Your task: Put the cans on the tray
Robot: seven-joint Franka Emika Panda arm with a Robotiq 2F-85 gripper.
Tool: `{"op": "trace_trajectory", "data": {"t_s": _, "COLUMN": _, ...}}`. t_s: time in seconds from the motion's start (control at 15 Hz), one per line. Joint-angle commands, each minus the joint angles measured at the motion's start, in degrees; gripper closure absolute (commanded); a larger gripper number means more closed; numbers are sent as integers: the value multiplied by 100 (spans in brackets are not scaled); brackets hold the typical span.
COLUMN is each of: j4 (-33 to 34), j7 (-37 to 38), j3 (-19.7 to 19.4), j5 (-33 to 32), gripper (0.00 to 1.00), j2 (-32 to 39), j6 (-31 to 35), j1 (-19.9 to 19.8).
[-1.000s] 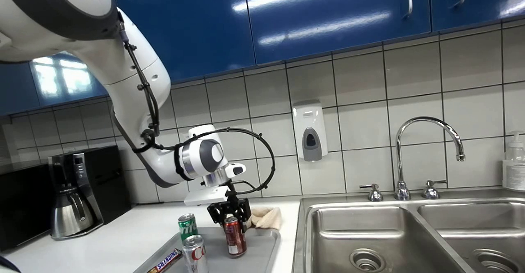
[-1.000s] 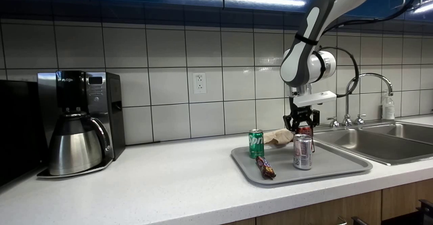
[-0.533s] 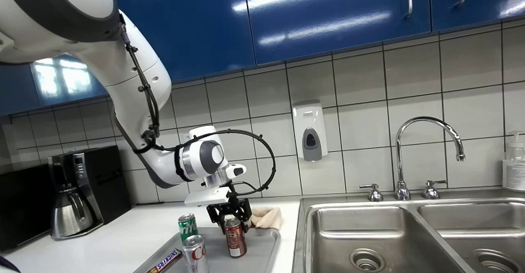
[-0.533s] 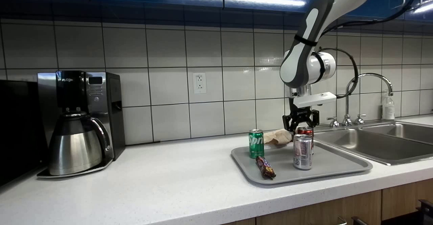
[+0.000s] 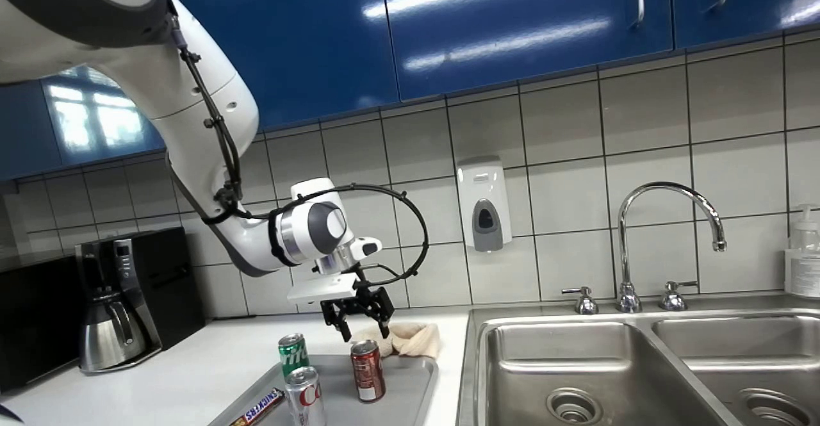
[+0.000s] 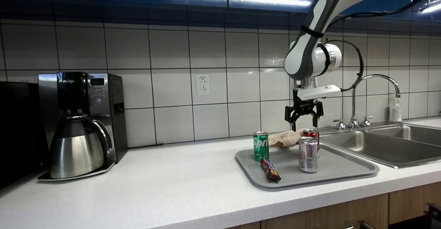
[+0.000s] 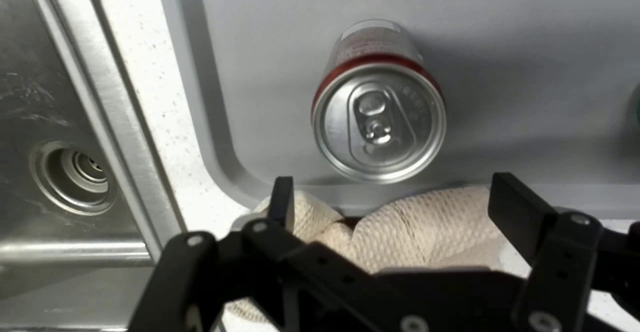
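All three cans stand upright on the pale grey tray (image 6: 348, 168). The red can (image 5: 368, 371) is near the tray's back and sink-side corner; from above, the wrist view shows the lid of this red can (image 7: 378, 122). In an exterior view it is partly hidden behind the silver can (image 6: 308, 155). Toward the tray's other end is the green can (image 6: 261, 147). My gripper (image 5: 366, 333) hangs just above the red can, apart from it. In the wrist view the gripper (image 7: 393, 192) is spread wide, with nothing held between its fingers.
A chocolate bar (image 6: 270, 170) lies on the tray. Behind the tray is a crumpled beige cloth (image 7: 425, 227). The steel sink (image 5: 557, 349) with its tall faucet (image 5: 624, 240) adjoins on one side. A coffee maker (image 6: 117, 118) stands farther along the counter, under blue cabinets (image 5: 282, 41).
One second ago my fingers were around the red can. They have since spread apart, and the gripper has risen clear above it. The red can stays standing on the tray.
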Motion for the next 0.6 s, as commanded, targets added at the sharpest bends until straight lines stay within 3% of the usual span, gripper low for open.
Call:
{"op": "trace_trajectory", "data": {"t_s": 0.0, "j4": -75, "j7": 63, "j3": 16, "j5": -174, "gripper": 0, "j2": -488, "j6": -224, "j1": -68}}
{"op": "trace_trajectory", "data": {"t_s": 0.53, "j4": -484, "j7": 75, "j3": 78, "j5": -155, "gripper": 0, "j2": -1372, "j6": -651, "j1": -209}}
